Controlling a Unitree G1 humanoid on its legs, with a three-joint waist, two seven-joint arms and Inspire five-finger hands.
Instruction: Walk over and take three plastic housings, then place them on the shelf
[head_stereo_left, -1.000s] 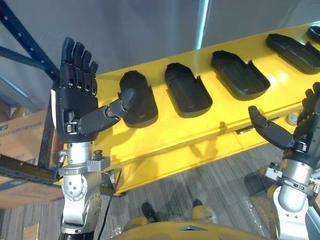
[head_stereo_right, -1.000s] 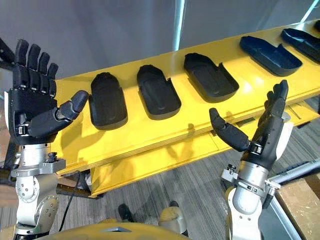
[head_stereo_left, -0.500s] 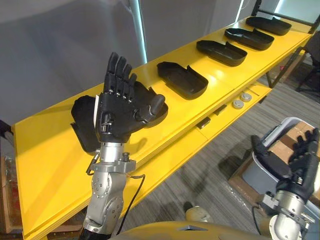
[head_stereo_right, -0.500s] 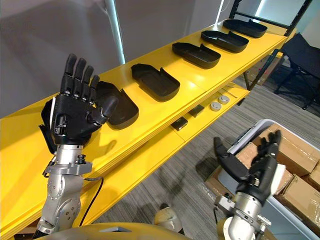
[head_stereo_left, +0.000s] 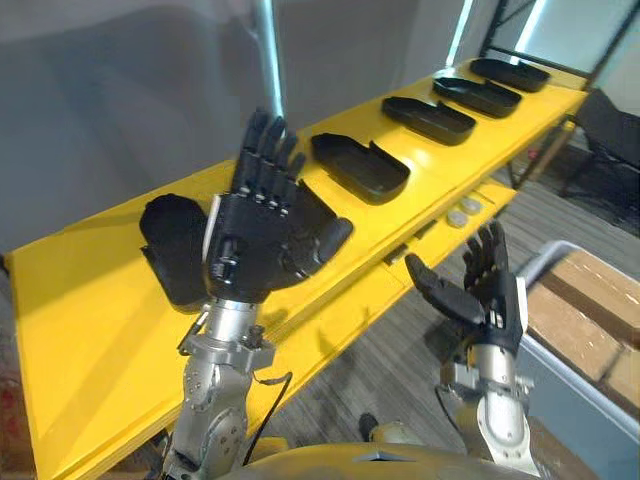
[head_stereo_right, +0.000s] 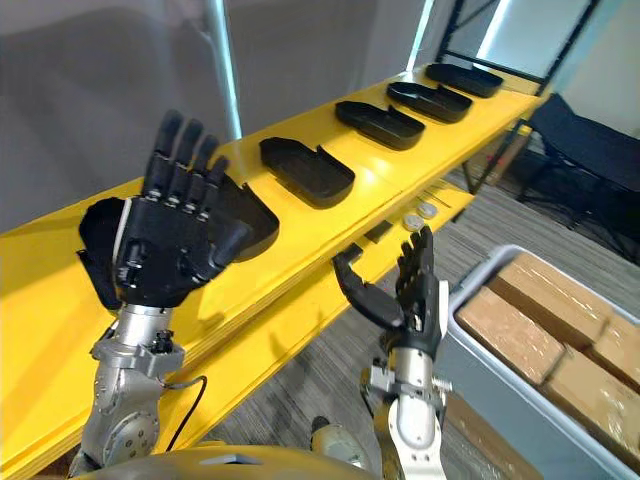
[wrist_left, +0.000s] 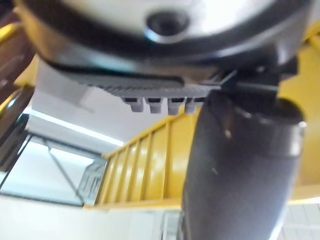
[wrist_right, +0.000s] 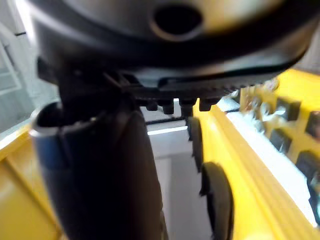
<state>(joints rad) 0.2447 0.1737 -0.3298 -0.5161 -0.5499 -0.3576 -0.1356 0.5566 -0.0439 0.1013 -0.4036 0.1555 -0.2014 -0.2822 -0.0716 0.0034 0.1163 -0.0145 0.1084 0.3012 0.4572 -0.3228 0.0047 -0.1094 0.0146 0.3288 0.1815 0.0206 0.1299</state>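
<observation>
1. Housings of black plastic lie in a single row along the top of a yellow bench (head_stereo_left: 80, 320). Each is a shallow, matte, oblong shell with a raised rim, hollow side up.
2. The leftmost housing (head_stereo_left: 168, 245) sits near the bench's left end, partly covered by the raised left hand.
3. The left hand (head_stereo_left: 262, 248) is held upright in front of the bench, palm toward the camera. Its fingers are straight and spread, its thumb juts to the right, and it holds nothing.
4. The second housing (head_stereo_right: 262, 215) shows just past that thumb.
5. The third housing (head_stereo_left: 360, 165) lies clear of both hands and has a notch in its far rim.
6. The right hand (head_stereo_left: 488, 295) hovers lower, in front of the bench's lower ledge. Its fingers are straight, its thumb stands out to the left, and it is empty.
7. Two round discs (head_stereo_left: 462, 212) rest on the lower ledge.
8. Three more housings (head_stereo_left: 428, 118) run on toward the far right end.
9. A grey bin (head_stereo_right: 500, 375) with cardboard boxes (head_stereo_right: 515, 320) inside stands on the floor at the right.
</observation>
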